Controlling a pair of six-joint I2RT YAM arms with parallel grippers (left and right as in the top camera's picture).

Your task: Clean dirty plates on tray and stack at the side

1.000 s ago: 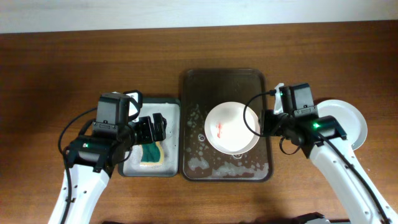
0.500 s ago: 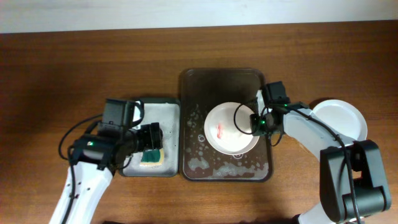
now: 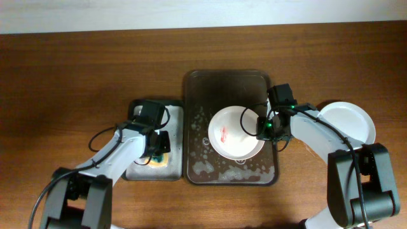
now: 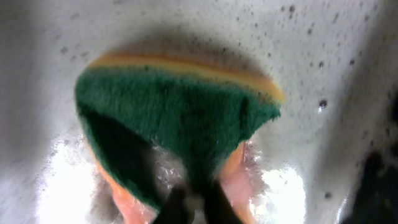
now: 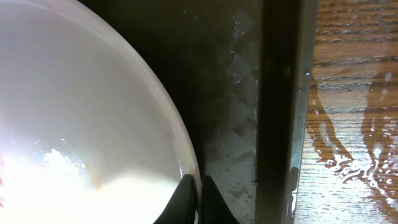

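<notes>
A white plate (image 3: 235,132) with a red smear lies on the wet dark brown tray (image 3: 229,86). My right gripper (image 3: 262,127) is shut on the plate's right rim. In the right wrist view its fingertips (image 5: 198,186) pinch the plate's edge (image 5: 81,124) above the tray floor (image 5: 236,93). A second white plate (image 3: 348,124) rests on the table at the right. My left gripper (image 3: 154,149) is down in the grey tray (image 3: 175,114), shut on a green and yellow sponge (image 3: 160,160). The left wrist view shows the sponge (image 4: 174,106) squeezed between the dark fingers of that gripper (image 4: 193,202).
Soap foam (image 3: 203,168) lies along the brown tray's left and front parts. The grey tray's floor (image 4: 336,50) is wet and speckled. Water is spilled on the wooden table (image 5: 348,124) right of the brown tray's rim.
My left gripper came down onto the sponge and shut on it. My right arm swung in to the plate's right rim and its jaws shut there.
</notes>
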